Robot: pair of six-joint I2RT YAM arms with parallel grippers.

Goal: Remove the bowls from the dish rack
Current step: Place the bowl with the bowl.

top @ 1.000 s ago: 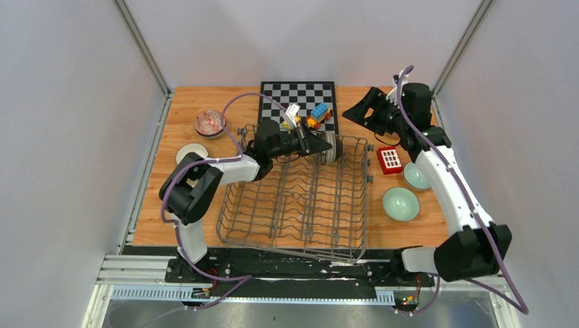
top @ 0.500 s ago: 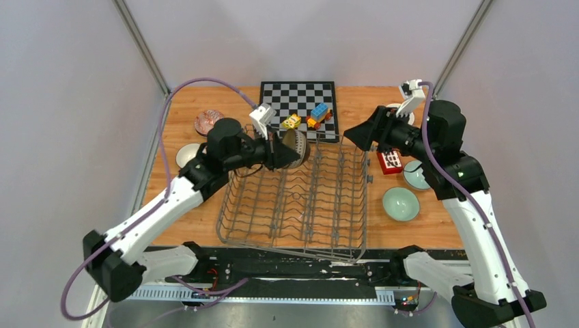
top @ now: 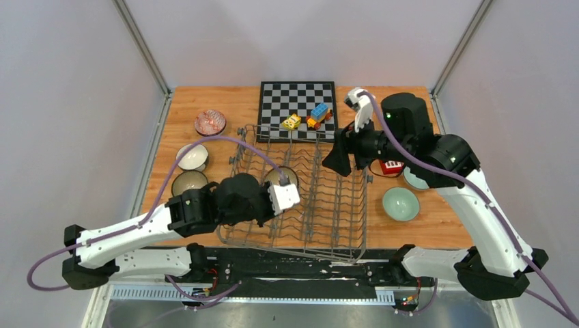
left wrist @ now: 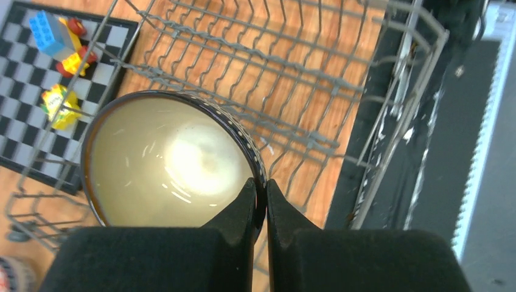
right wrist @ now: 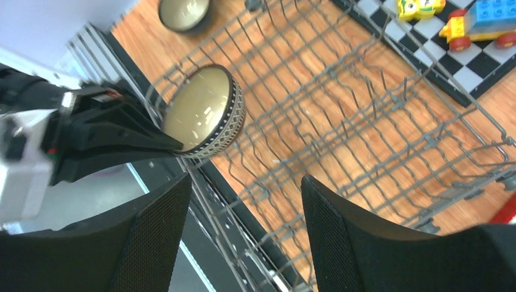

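Back over the dish rack's (top: 321, 212) left half, the left claw (left wrist: 260, 182) tight on the bowl's (left wrist: 170, 158) rim; right claw (right wrist: 244, 182) agape, empty.

I see the left gripper (top: 274, 186) holding a dark-rimmed bowl (top: 283, 175) at its tip, above the dish rack (top: 328, 212). The right gripper (top: 337, 162) hangs beyond it, apart from the bowl.

The wooden bench (top: 225, 102) carries a wire dish rack (top: 334, 205) at its middle. Just behind the rack lies a chessboard (top: 298, 96). Left of the rack sit a reddish bowl (top: 209, 122), a tilted white bowl (top: 192, 157) and a dark-rimmed bowl (top: 189, 182). Right of the rack are a red block (top: 392, 166), a mint bowl (top: 401, 203) and a second mint bowl (top: 412, 181), partly hidden.
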